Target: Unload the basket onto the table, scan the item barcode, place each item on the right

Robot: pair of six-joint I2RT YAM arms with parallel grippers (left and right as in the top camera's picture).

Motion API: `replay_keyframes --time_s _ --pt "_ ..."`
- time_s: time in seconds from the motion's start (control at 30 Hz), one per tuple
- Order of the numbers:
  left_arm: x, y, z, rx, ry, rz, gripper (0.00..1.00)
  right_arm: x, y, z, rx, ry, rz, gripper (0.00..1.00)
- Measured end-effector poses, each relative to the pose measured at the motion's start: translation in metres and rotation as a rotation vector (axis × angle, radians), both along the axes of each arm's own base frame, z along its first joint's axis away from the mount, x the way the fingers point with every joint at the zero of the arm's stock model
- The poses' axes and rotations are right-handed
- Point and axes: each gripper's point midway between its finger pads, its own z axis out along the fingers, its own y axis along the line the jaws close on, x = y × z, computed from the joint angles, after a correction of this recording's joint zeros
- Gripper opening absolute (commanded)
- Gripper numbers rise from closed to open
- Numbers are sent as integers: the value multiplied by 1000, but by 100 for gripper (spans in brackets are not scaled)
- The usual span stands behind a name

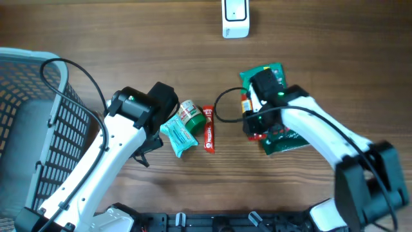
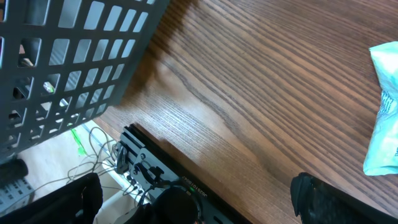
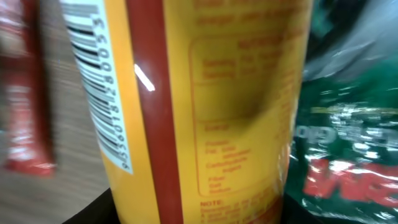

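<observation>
A yellow container (image 3: pixel 205 112) with a red stripe fills the right wrist view, its barcode (image 3: pixel 102 81) on the upper left side. My right gripper (image 3: pixel 199 214) is shut on it, dark fingers at both lower sides. In the overhead view the right gripper (image 1: pixel 252 119) sits over a green packet (image 1: pixel 283 138), and only an orange edge of the container (image 1: pixel 245 103) shows. The white scanner (image 1: pixel 235 18) stands at the far edge. My left gripper (image 2: pixel 199 202) is open and empty over bare table, left of a teal pouch (image 2: pixel 385 106).
A grey plastic basket (image 1: pixel 32 116) fills the left side. A teal pouch (image 1: pixel 179 135), a small green can (image 1: pixel 189 112) and a red bar (image 1: pixel 208 129) lie mid-table between the arms. The green packet (image 3: pixel 348 124) lies right beside the held container.
</observation>
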Motion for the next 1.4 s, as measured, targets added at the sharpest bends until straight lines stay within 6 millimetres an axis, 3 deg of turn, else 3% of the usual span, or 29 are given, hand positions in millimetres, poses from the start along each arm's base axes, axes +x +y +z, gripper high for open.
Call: replay_keyframes --time_s 0.07,0.17,0.23,0.27,0.33,0.37,0.57,0.77,0.93,1.03,1.17,1.3,1.4 --pt "0 0 0 0 0 0 100 -3 -3 -13 -60 20 -13 36" --pt "0 0 0 0 0 0 100 -2 -6 -15 -118 -2 -21 52" --pt "0 0 0 0 0 0 100 -2 -9 -15 -142 -8 -27 69" --pt "0 0 0 0 0 0 100 -3 -10 -14 -153 -1 -26 82" --pt "0 0 0 0 0 0 100 -5 -11 -6 -160 20 -34 90" --pt "0 0 0 0 0 0 100 -3 -9 -2 -156 18 -38 100" --pt "0 0 0 0 0 0 100 20 7 63 -113 -8 -79 100" --pt "0 0 0 0 0 0 100 23 10 71 31 51 -77 100" --pt "0 0 0 0 0 0 100 40 -19 73 146 36 5 100" --pt "0 0 0 0 0 0 100 31 -27 65 230 64 66 100" --pt "0 0 0 0 0 0 100 22 -16 46 275 66 141 100" --pt "0 0 0 0 0 0 100 20 -16 18 244 119 141 99" --pt "0 0 0 0 0 0 100 12 -18 -16 226 229 124 90"
